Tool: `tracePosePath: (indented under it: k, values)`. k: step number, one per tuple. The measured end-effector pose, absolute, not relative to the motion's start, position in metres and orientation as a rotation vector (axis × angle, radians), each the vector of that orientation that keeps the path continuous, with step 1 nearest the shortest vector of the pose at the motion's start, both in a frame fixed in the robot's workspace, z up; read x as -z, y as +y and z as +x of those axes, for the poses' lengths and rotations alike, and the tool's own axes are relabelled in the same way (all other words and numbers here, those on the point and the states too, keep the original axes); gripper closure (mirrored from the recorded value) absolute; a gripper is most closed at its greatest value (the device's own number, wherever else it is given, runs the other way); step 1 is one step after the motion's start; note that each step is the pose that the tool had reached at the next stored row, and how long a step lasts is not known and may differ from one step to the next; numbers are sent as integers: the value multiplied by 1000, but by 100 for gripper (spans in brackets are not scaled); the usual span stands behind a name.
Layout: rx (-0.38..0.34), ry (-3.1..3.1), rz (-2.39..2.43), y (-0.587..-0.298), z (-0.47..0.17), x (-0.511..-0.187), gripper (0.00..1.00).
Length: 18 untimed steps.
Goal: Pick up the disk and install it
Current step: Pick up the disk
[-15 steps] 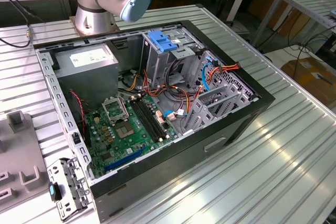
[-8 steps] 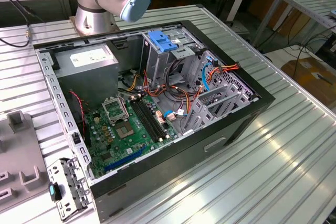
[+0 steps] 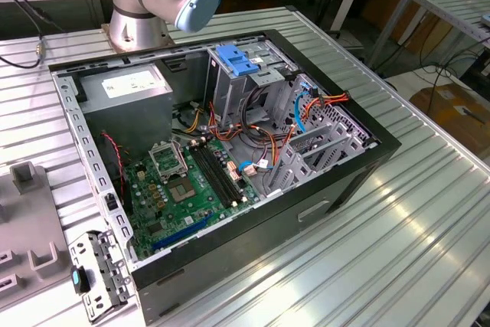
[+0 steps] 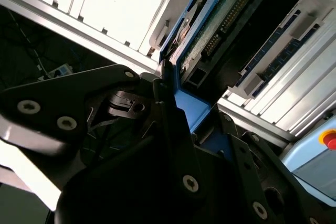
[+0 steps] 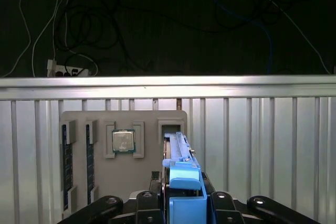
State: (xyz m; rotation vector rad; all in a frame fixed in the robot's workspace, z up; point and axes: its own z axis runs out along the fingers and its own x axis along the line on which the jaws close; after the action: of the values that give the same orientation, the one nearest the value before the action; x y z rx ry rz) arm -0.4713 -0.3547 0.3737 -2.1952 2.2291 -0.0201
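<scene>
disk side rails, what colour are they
Blue. The rails on the disk show best in the first wrist view.

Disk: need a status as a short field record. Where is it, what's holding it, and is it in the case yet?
disk: edge-on between the jaws, blue side rail toward the first wrist camera
underside: green circuit board in the second wrist view
jaws: shut on the disk
beyond disk: grey tray holding a chip and memory sticks
case: open, disk not installed
drive cage: blue latch on top
</scene>
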Motion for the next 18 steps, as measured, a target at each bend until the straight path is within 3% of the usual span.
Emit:
tracePosePath:
  k: [18]
  values:
    - [20, 2229, -2195, -355, -471, -386, 63]
